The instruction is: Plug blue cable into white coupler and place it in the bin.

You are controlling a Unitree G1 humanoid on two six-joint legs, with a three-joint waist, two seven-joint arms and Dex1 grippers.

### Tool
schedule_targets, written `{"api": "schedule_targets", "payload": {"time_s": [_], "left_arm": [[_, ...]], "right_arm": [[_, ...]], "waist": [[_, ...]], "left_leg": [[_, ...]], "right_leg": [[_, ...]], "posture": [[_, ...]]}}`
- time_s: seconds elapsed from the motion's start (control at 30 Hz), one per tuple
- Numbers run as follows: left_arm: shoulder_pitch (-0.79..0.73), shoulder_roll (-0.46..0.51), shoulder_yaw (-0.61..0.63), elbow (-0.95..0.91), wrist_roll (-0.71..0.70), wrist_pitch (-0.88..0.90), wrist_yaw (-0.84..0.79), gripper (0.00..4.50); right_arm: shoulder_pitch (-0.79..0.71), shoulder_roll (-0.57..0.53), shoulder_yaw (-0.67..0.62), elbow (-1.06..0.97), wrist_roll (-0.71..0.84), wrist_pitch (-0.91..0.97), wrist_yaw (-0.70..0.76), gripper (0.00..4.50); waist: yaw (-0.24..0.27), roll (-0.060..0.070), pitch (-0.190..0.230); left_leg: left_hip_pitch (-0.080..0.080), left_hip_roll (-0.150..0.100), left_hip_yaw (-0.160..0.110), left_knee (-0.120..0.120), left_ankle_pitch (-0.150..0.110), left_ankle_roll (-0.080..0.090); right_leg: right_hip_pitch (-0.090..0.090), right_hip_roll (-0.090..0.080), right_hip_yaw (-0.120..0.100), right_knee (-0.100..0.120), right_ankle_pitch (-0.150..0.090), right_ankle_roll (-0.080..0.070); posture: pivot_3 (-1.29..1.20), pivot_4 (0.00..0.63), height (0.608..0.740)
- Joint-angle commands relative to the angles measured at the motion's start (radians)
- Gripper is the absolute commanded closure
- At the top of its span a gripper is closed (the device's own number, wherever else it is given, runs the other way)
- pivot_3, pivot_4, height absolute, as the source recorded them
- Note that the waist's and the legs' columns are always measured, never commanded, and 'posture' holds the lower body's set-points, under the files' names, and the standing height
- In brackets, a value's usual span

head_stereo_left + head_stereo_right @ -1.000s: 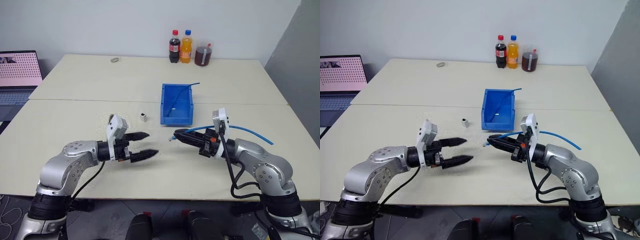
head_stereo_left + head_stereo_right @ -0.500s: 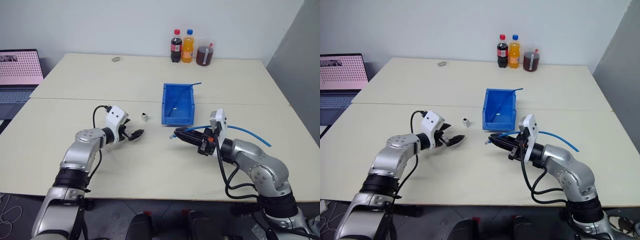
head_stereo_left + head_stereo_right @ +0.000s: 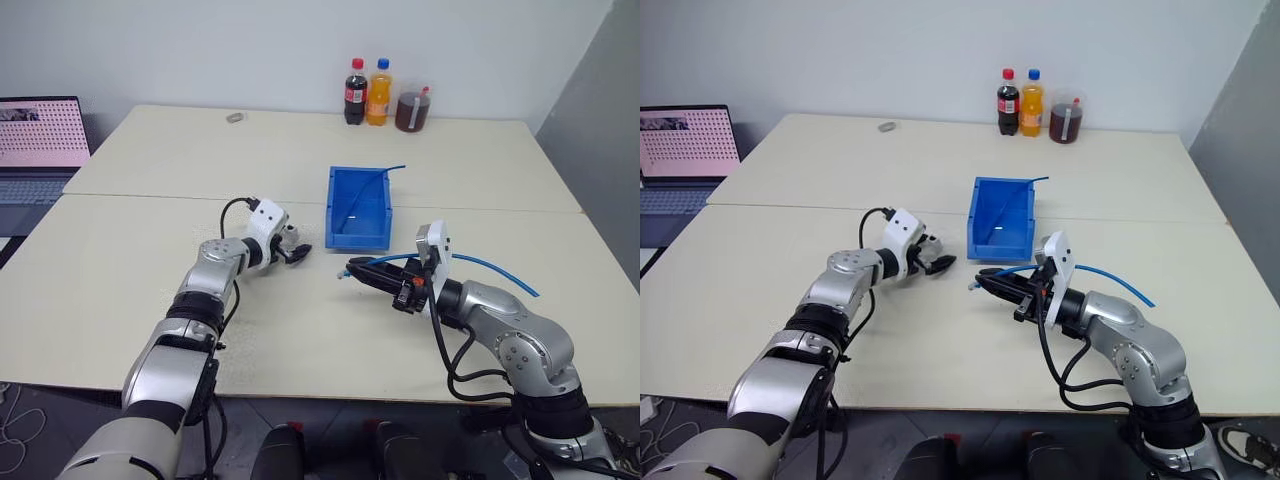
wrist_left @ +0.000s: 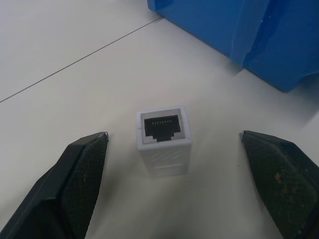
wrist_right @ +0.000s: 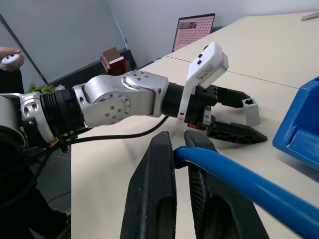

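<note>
Since the earlier frame the left gripper [image 4: 172,144] had reached forward across the pale counter [image 3: 150,290], its jaws spread wide around the upright white coupler [image 4: 164,138], beside the bin [image 3: 357,208]. The right gripper [image 3: 352,270] stayed clenched on the blue cable [image 3: 500,272]. Bottles [image 3: 366,92] stood at the far wall.

The bin [image 4: 239,30] is wholly within the frame.

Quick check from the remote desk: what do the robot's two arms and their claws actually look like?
Both arms are silver-grey metal with rounded joint housings and black bands. Each wrist carries a white boxy housing. The left claw and right claw each have two tapered, matte black fingers. Loose black cables loop beside each forearm.
</note>
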Motion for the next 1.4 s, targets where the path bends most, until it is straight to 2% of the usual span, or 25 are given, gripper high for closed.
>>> {"api": "schedule_targets", "payload": {"time_s": [0.03, 0.27, 0.53, 0.73, 0.9, 1.0, 1.07, 1.27, 1.4], "left_arm": [[-0.034, -0.018, 0.01, 0.065, 0.024, -0.02, 0.016, 0.38], [-0.093, -0.037, 0.016, 0.17, 0.044, -0.029, 0.04, 2.01], [-0.086, -0.04, 0.015, 0.185, 0.051, -0.033, 0.029, 3.61], [-0.032, 0.007, 0.003, 0.094, 0.039, -0.022, -0.122, 3.69], [0.164, 0.136, -0.071, -0.345, -0.038, 0.083, -0.492, 3.69], [0.244, 0.204, -0.13, -0.557, -0.064, 0.123, -0.638, 3.69], [0.265, 0.22, -0.155, -0.626, -0.07, 0.145, -0.687, 3.69], [0.256, 0.205, -0.225, -0.64, -0.021, 0.103, -0.715, 3.69], [0.232, 0.169, -0.267, -0.574, 0.027, 0.046, -0.704, 3.69]], "right_arm": [[-0.002, -0.003, -0.008, -0.042, -0.005, -0.017, -0.006, 4.43], [-0.003, -0.002, -0.003, -0.04, -0.01, -0.018, -0.005, 4.43], [0.001, 0.001, -0.004, -0.041, -0.022, -0.022, -0.005, 4.43], [0.014, -0.019, 0.0, -0.06, -0.042, -0.03, 0.006, 4.43], [0.051, -0.078, -0.013, -0.119, -0.042, -0.026, 0.02, 4.43], [0.071, -0.132, -0.009, -0.155, -0.047, -0.021, 0.036, 4.43], [0.078, -0.161, 0.002, -0.168, -0.053, -0.023, 0.047, 4.43], [0.061, -0.215, 0.059, -0.16, -0.121, -0.041, 0.077, 4.43], [-0.041, -0.2, 0.155, -0.055, -0.219, -0.05, 0.092, 4.43]], "waist": [[0.0, 0.0, 0.0], [0.0, 0.0, 0.0], [-0.001, 0.0, 0.0], [-0.008, 0.0, 0.0], [-0.024, 0.0, 0.0], [-0.024, 0.001, 0.0], [-0.019, 0.0, 0.0], [-0.019, 0.0, 0.0], [-0.019, 0.0, 0.0]], "left_leg": [[0.0, 0.0, 0.0, 0.0, 0.0, 0.0], [0.0, 0.0, 0.0, 0.0, 0.0, 0.0], [0.0, 0.0, -0.001, 0.0, 0.0, 0.0], [0.0, 0.001, 0.0, 0.0, 0.0, 0.0], [0.0, 0.001, 0.0, -0.002, 0.0, -0.001], [0.0, 0.001, 0.0, -0.002, 0.0, -0.001], [0.0, 0.001, -0.001, -0.001, 0.0, -0.001], [0.0, 0.001, -0.002, 0.0, 0.0, 0.0], [0.001, 0.001, -0.002, 0.001, 0.0, 0.0]], "right_leg": [[0.0, 0.0, 0.0, 0.0, 0.0, 0.0], [0.0, 0.0, 0.0, 0.0, 0.0, 0.0], [0.0, 0.001, 0.0, 0.001, 0.0, 0.0], [0.0, 0.001, 0.0, 0.001, 0.0, 0.0], [0.0, 0.001, 0.0, 0.001, 0.0, -0.002], [0.0, 0.0, -0.001, 0.001, 0.002, -0.006], [0.0, 0.0, -0.002, 0.0, 0.002, -0.006], [0.0, 0.0, -0.002, 0.001, -0.001, -0.001], [0.0, 0.0, -0.002, 0.001, -0.001, -0.001]], "posture": [[0.0, 0.15, 0.74], [0.0, 0.15, 0.74], [0.0, 0.15, 0.74], [0.0, 0.15, 0.74], [0.0, 0.15, 0.74], [0.0, 0.15, 0.74], [0.0, 0.15, 0.74], [0.0, 0.15, 0.74], [0.0, 0.15, 0.74]]}}
